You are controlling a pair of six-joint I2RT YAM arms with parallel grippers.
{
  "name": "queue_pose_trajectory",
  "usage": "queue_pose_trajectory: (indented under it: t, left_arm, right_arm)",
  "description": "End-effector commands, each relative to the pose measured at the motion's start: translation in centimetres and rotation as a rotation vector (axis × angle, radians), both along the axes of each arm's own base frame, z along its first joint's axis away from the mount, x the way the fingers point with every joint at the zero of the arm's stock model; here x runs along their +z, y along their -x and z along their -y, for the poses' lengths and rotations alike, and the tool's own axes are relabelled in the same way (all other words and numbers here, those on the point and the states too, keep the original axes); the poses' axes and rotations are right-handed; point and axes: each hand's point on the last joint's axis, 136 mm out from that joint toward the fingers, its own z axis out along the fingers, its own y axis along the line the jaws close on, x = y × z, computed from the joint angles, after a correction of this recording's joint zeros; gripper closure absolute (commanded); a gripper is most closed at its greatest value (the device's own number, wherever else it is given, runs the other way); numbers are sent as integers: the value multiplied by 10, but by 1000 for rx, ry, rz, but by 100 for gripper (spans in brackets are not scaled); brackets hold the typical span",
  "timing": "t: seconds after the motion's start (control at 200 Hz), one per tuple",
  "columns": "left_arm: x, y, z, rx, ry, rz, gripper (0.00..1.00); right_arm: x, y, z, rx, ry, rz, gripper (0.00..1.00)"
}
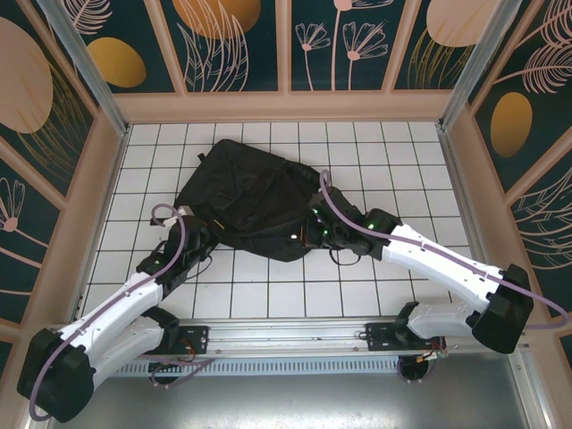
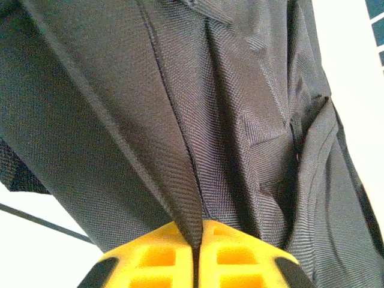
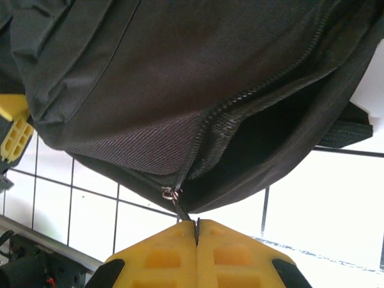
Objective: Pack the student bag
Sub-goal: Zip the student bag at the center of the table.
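The student bag [image 1: 241, 192], a big black fabric backpack, lies on the white gridded table, lifted at its near edge. My left gripper [image 1: 198, 223] is at its near left edge. In the left wrist view its yellow fingers [image 2: 156, 258] pinch a raised fold of the bag's fabric [image 2: 191, 216]. My right gripper [image 1: 313, 231] is at the bag's near right edge. In the right wrist view it [image 3: 196, 231] is shut on the zipper pull [image 3: 181, 211], just below the metal slider [image 3: 171, 193]. The zipper is partly undone and a dark opening [image 3: 264, 138] gapes beside it.
Decorated walls and metal posts enclose the table [image 1: 268, 295] on three sides. A metal rail [image 1: 295, 335] with the arm bases runs along the near edge. A black strap [image 3: 345, 129] hangs at the bag's right side. Free tiles lie in front of the bag.
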Motion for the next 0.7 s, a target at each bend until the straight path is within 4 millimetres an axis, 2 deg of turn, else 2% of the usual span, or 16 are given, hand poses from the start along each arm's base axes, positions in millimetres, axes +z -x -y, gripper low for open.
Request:
queue_pose_trajectory:
  t: [0.0, 0.085, 0.225, 0.39, 0.545, 0.616, 0.696]
  left_arm:
    - [25, -21, -15, 17, -152, 62, 63]
    - [38, -30, -4, -52, -185, 74, 48]
    - [51, -38, 5, -125, -245, 76, 34]
    - [35, -49, 25, -215, -244, 44, 33]
    - [29, -76, 49, -268, -230, 25, 33]
    - [45, -88, 57, -285, -223, 52, 34]
    - [69, -90, 43, -209, -255, 86, 32]
  right_arm:
    - [11, 12, -19, 70, -90, -5, 100]
    - [16, 20, -43, 106, -140, -21, 100]
    - [25, 36, -91, 187, -240, -63, 100]
    - [18, 44, -136, 262, -268, -104, 100]
    - [13, 30, -156, 260, -255, -87, 100]
    - [10, 18, -157, 230, -227, -67, 100]
    - [7, 3, -150, 176, -203, -49, 100]
